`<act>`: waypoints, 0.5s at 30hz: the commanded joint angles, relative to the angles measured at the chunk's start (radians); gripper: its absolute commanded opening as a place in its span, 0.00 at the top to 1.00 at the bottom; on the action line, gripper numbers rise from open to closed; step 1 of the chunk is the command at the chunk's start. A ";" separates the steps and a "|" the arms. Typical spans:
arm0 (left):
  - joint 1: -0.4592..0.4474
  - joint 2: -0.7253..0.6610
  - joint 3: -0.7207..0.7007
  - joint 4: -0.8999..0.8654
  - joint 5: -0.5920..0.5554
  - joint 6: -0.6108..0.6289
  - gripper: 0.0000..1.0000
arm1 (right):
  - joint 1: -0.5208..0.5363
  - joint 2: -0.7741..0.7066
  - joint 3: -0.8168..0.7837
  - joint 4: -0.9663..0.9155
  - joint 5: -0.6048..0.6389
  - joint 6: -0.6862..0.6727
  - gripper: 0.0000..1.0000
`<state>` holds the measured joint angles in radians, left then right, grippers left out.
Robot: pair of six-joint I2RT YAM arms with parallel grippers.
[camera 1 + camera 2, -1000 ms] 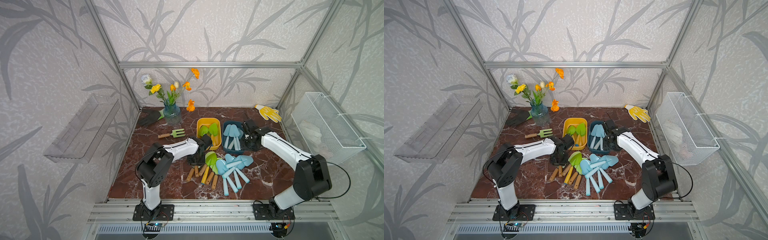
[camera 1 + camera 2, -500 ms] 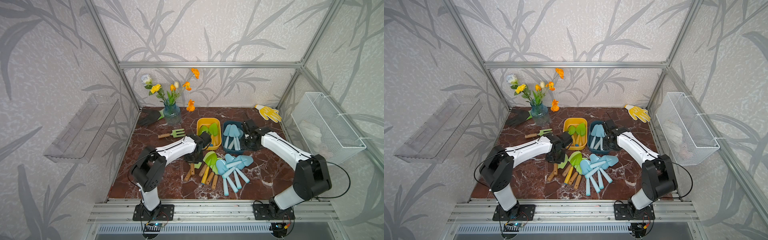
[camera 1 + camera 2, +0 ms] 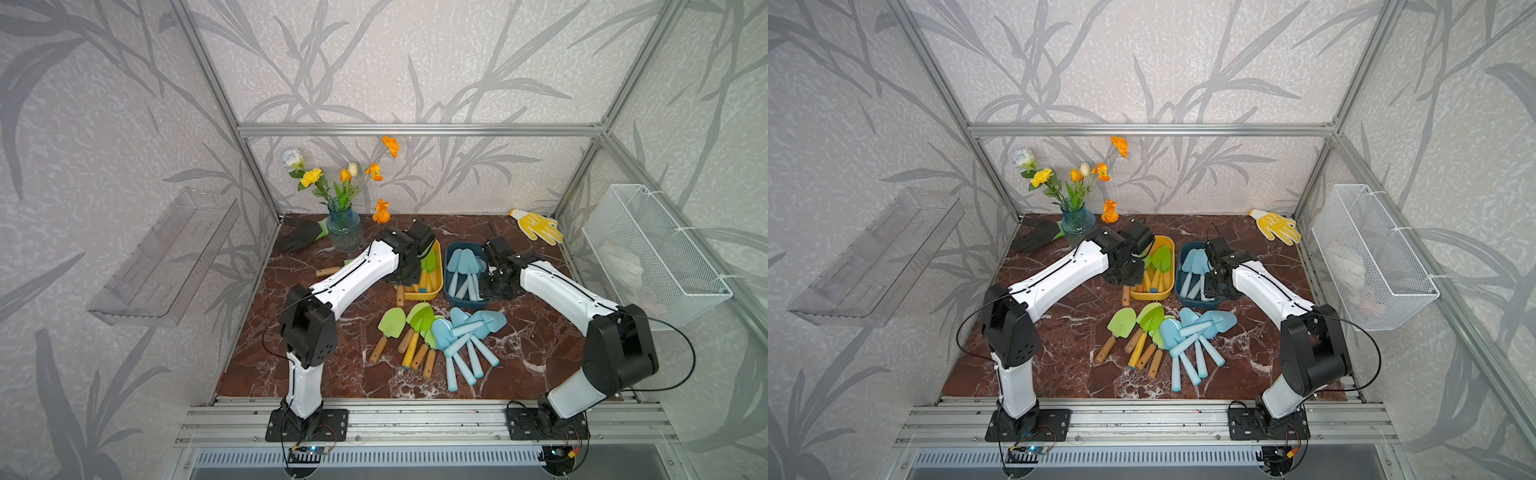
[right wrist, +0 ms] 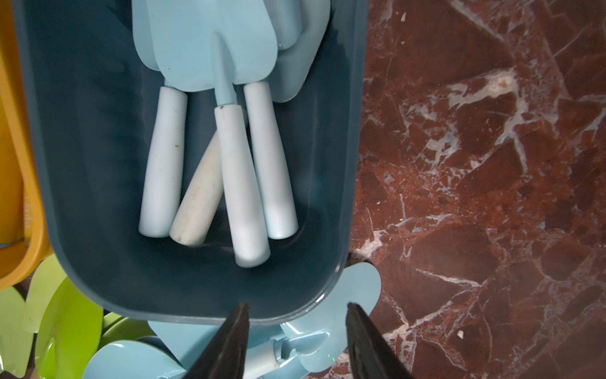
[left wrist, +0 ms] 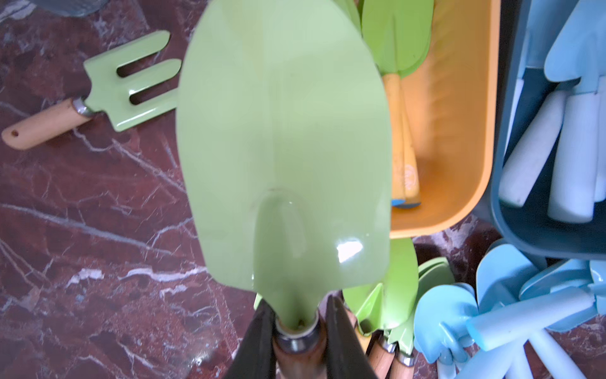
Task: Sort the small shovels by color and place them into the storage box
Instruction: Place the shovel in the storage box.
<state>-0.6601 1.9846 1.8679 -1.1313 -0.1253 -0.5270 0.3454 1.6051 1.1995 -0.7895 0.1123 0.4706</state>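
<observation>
On your left, the left gripper [image 5: 299, 311] is clamped on the neck of a green shovel [image 5: 282, 131] and holds it above the table at the left side of the yellow box [image 5: 459, 115]. Other boxed green shovels [image 5: 396, 36] lie in that box. In front of both boxes, loose green shovels [image 3: 392, 322] and loose blue shovels [image 3: 465, 332] lie piled together. To your right, the blue box [image 4: 82, 147] holds the boxed blue shovels [image 4: 213, 42]. The right gripper [image 4: 296, 306] hangs over its near end, jaws apart and empty.

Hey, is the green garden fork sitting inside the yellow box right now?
No, the green three-pronged fork lies flat on the marble tabletop, outside the yellow box.
</observation>
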 commanded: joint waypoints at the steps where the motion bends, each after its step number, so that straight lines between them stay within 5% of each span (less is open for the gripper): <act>1: 0.028 0.096 0.100 -0.020 0.034 0.068 1.00 | -0.013 -0.038 -0.001 -0.027 0.027 0.007 0.50; 15: 0.114 0.369 0.360 0.024 0.130 0.115 1.00 | -0.051 -0.086 -0.057 -0.061 0.045 0.018 0.50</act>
<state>-0.5426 2.3264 2.1803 -1.1023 -0.0170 -0.4458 0.2996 1.5429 1.1557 -0.8173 0.1368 0.4774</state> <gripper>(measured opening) 0.220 0.497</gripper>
